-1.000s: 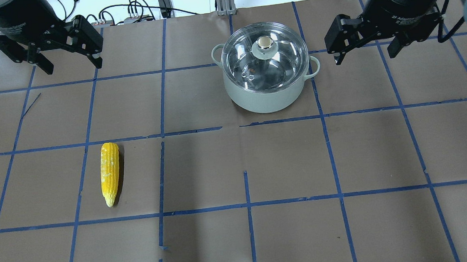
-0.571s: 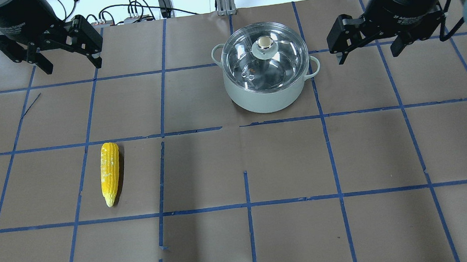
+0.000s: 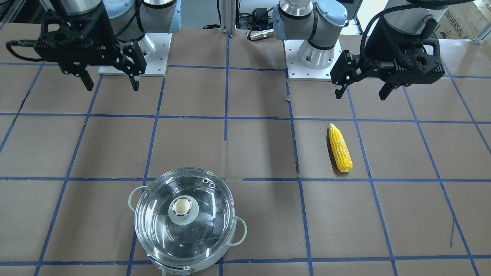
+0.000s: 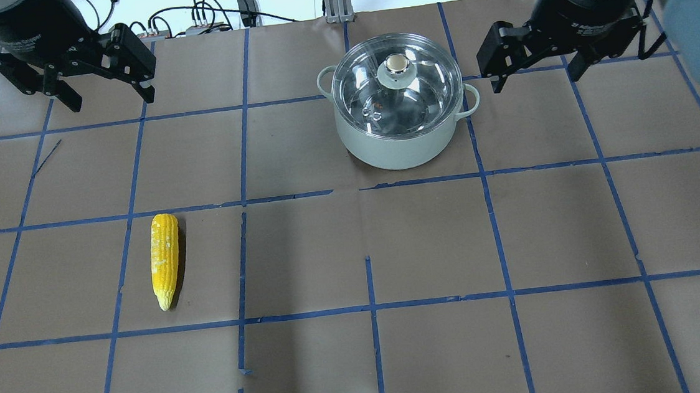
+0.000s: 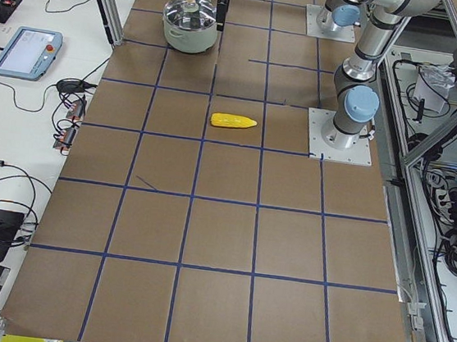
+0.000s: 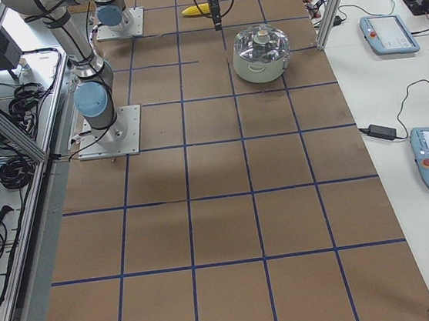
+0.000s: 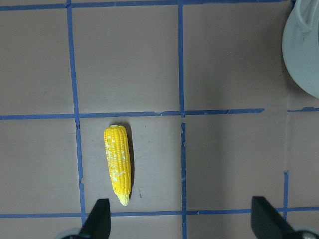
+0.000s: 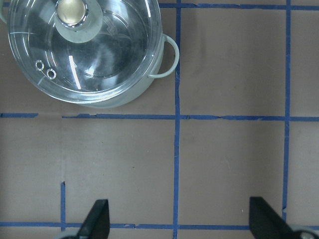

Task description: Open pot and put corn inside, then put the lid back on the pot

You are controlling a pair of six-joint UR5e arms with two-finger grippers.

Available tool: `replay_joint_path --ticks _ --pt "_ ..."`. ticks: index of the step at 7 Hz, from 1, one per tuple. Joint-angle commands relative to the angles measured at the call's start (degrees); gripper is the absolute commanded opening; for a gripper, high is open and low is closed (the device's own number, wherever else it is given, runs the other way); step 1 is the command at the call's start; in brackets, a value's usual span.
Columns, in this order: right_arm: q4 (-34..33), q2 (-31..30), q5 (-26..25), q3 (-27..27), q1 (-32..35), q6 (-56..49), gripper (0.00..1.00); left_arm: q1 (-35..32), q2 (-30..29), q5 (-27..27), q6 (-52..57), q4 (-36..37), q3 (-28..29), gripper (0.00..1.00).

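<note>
Over the table (image 4: 429,246), left tool (image 4: 111,101) and right tool (image 4: 534,82) gape empty, lid (image 4: 420,94) on pot (image 4: 403,152)

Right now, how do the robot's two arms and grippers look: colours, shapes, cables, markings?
The left arm and right arm are silver tubes with pale blue joint caps. The left gripper and right gripper are black, angular and two-fingered. White lettering, too small to read, marks the wrists. A black braided cable loops to the left wrist.
</note>
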Motion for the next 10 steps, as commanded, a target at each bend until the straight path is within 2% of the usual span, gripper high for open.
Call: replay_joint_path --ticks 1,5,7,10 --pt "-1.99 8.19 0.85 -4.99 1.34 1.01 0.99 -0.03 0.04 -0.08 0.01 0.01 -0.70 1.00" --pt "-3.21 25.95 -0.20 -19.66 8.63 8.82 1.00 -0.03 -0.05 -0.08 0.01 0.01 -0.61 1.00" --pt "-8.38 31.94 -1.34 -21.63 9.43 9.45 0.97 -0.03 0.04 0.01 0.36 -0.26 -0.35 1.00" --pt "-13.31 34.33 -2.39 -21.63 9.44 10.60 0.95 -0.03 -0.13 0.10 0.37 -0.26 -1.05 1.00"
